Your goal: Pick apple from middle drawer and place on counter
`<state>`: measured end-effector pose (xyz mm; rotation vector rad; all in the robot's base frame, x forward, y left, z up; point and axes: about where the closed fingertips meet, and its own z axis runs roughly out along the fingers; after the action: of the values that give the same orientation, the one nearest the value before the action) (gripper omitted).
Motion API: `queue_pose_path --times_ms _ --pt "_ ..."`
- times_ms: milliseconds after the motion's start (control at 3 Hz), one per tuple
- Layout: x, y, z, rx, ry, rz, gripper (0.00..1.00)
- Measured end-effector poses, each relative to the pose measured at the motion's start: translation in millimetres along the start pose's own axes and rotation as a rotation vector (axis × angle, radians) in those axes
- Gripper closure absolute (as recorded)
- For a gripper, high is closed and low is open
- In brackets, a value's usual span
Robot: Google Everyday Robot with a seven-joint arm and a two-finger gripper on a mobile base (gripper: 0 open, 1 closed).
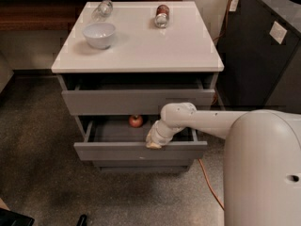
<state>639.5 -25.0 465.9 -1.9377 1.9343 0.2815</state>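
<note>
The small red apple [136,121] lies inside the open middle drawer [117,151], at the back near the middle. My gripper [153,144] sits at the top edge of that drawer's front panel, to the right of and nearer than the apple, not touching it. My white arm reaches in from the right. The pale glossy counter [141,46] tops the cabinet above.
On the counter stand a white bowl [99,34], a clear glass lying on its side [102,8] and a red-labelled can [162,15]. The upper drawer [122,101] is slightly open. A dark cabinet [263,55] stands at the right, with an orange cable [209,182] on the floor.
</note>
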Motion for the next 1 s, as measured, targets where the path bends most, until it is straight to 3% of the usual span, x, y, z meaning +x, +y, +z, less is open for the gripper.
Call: queue_pose_path --times_ms 667,1000 --pt "-6.6 20.5 -4.4 -0.031 -0.012 -0.012 1.0" --pt "-14.8 36.3 -14.5 -0.053 -0.044 -0.015 0.88"
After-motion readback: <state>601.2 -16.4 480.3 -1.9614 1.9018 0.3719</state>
